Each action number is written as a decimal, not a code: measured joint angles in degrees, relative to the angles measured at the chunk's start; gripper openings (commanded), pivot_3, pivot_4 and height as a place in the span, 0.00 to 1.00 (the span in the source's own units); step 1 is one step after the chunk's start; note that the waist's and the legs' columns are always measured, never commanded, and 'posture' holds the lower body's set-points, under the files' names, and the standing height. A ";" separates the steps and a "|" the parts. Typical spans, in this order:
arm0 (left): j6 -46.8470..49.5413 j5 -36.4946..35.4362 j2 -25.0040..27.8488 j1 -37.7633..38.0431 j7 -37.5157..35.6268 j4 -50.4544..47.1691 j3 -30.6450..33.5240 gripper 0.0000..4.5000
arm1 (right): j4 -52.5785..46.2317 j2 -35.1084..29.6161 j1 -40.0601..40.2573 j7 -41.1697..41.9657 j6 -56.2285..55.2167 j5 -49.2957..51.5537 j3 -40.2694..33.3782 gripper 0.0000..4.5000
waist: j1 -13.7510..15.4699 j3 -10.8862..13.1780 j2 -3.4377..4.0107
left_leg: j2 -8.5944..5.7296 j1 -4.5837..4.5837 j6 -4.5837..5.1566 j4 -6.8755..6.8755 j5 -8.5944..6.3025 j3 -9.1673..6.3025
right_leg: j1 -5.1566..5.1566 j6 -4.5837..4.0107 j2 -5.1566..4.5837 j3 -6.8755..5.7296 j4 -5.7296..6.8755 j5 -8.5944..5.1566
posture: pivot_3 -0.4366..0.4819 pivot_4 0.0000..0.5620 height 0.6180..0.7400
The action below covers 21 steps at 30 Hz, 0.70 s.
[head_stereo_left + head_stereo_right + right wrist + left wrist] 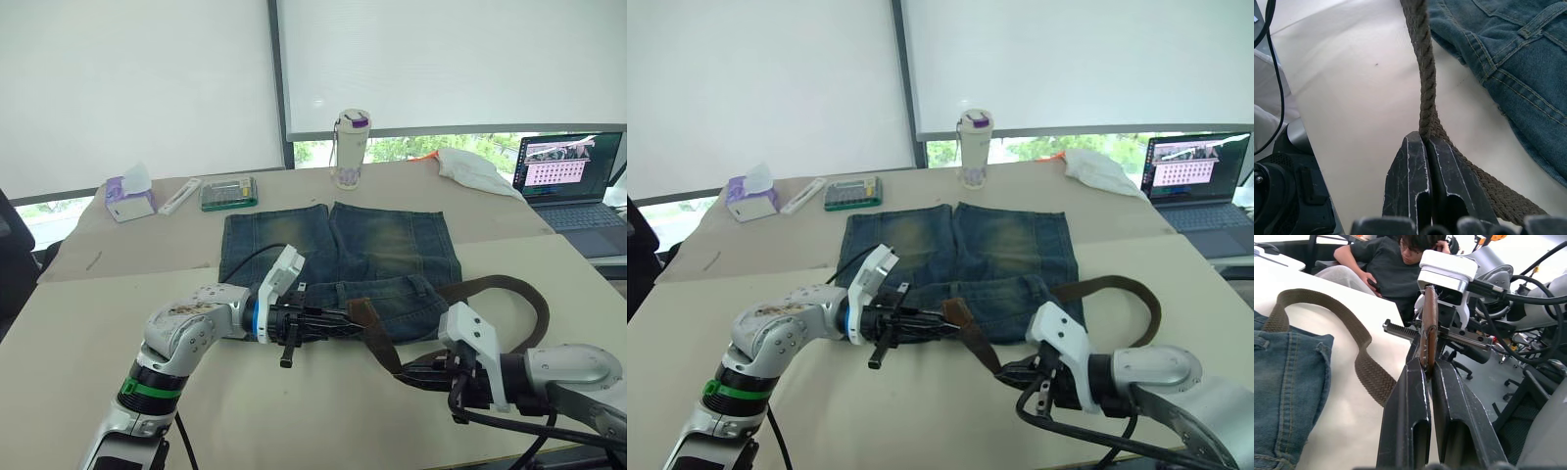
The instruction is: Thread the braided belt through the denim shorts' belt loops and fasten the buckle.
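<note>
1. You have two grippers working, both nearest you at the front of the table [118, 294]. Your right gripper [409, 373] is clamped on the one braided belt [509, 286], pinching the woven strap between its closed fingers [1415, 171], just in front of the shorts' waistband.
2. Your left gripper [338, 321] is closed too, squeezing the belt's reddish-brown leather tip [361, 313] between its fingers [1410, 401]. The tip stands on edge, lifted off the table, right beside the near edge of the denim.
3. Between your two grippers the belt runs as a short raised span; from the right gripper it loops out to your right, curves around and comes back toward the shorts' right edge.
4. One pair of denim shorts [382, 245] lies flat behind both grippers, legs pointing away from you. You can make out at least two belt loops [419, 286] on the near part; the buckle cannot be made out.
5. Farther back you see one tissue pack [130, 196], one calculator [229, 192], one bottle [351, 149], one white cloth [475, 168] and one laptop [568, 176].
</note>
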 measured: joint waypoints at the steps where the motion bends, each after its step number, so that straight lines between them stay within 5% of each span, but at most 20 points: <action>1: -0.06 0.00 -0.50 -0.28 0.34 0.72 0.11 0.00 | 0.09 0.64 -0.19 -1.35 0.00 -0.21 -0.21 0.07 | 0.06 0.00 -0.01 | 0.00 0.00 0.00 0.00 0.00 0.00 | 0.00 0.00 0.00 0.00 0.00 0.00 | 0.48 0.27 1.00; 4: 0.29 -0.57 -3.79 -1.13 3.90 2.87 1.30 0.00 | 0.77 2.10 0.52 -3.11 -0.03 0.90 -4.91 0.29 | 0.43 0.01 -0.02 | -0.07 -0.03 0.01 0.01 0.00 0.00 | 0.00 0.00 0.00 0.00 -0.01 0.00 | 0.48 0.27 1.00; 8: 5.12 -2.78 -13.17 -3.32 18.03 9.41 7.42 0.00 | 0.66 7.47 5.87 -7.27 0.27 11.82 -21.40 0.60 | 1.10 0.03 -0.14 | -0.06 -0.04 0.02 0.05 0.00 -0.05 | 0.05 0.00 -0.01 0.04 0.02 0.00 | 0.48 0.27 1.00; 12: 8.62 -3.42 -20.35 -4.14 29.59 15.31 11.71 0.00 | -0.15 8.39 6.44 -16.07 -0.62 25.48 -30.63 0.60 | 0.67 0.04 -0.16 | -0.02 0.01 0.00 0.04 0.00 0.00 | 0.03 -0.02 0.01 0.09 0.07 0.02 | 0.48 0.27 1.00; 15: 10.23 -6.17 -26.34 -6.06 36.87 18.14 15.86 0.00 | -1.79 8.24 4.01 -25.49 -2.92 33.04 -28.30 0.60 | 0.40 0.05 -0.18 | 0.01 -0.02 -0.01 0.03 0.01 0.02 | 0.02 -0.02 0.01 0.11 0.06 0.02 | 0.48 0.27 1.00; 21: 14.16 -14.29 -30.97 -10.62 45.70 19.98 22.59 0.00 | -1.08 21.16 -5.63 -48.60 -5.69 32.08 -6.97 0.60 | -0.02 -0.02 -0.19 | 0.05 -0.08 -0.14 -0.01 0.08 -0.01 | -0.11 -0.02 0.00 0.29 0.13 0.02 | 0.48 0.27 1.00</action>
